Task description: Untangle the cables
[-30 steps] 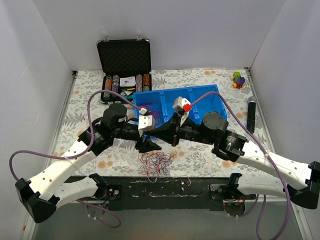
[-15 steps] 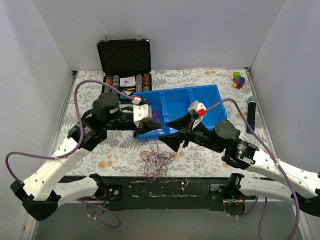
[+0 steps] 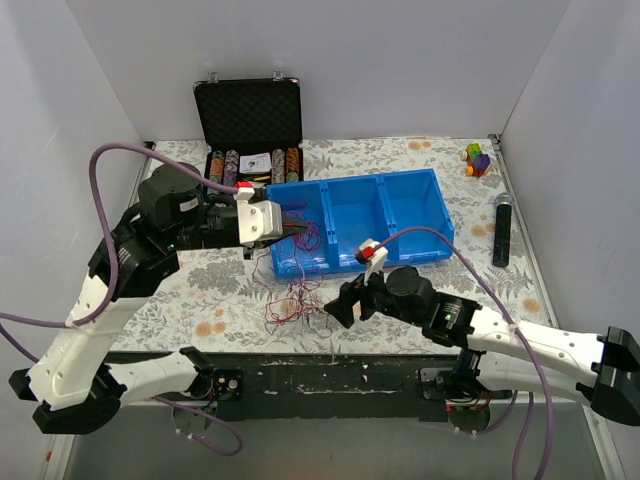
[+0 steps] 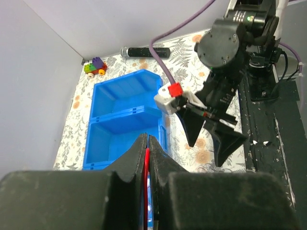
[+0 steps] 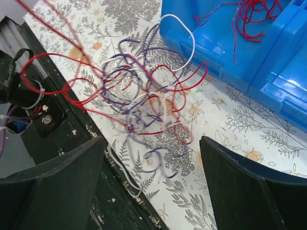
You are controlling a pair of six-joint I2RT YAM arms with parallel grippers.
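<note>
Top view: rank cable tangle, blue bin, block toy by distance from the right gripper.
From the right gripper:
1. Tangle of thin red, purple and white cables, just left.
2. Blue plastic three-compartment bin, behind.
3. Colourful block toy, far right corner.

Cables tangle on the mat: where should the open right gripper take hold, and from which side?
Take the white loop arching clear of the tangle on its blue bin side, coming straight down with the right gripper. It stands apart from the knotted red and purple strands, so one strand can likely be pinched alone. The left gripper holds a red strand.
</note>
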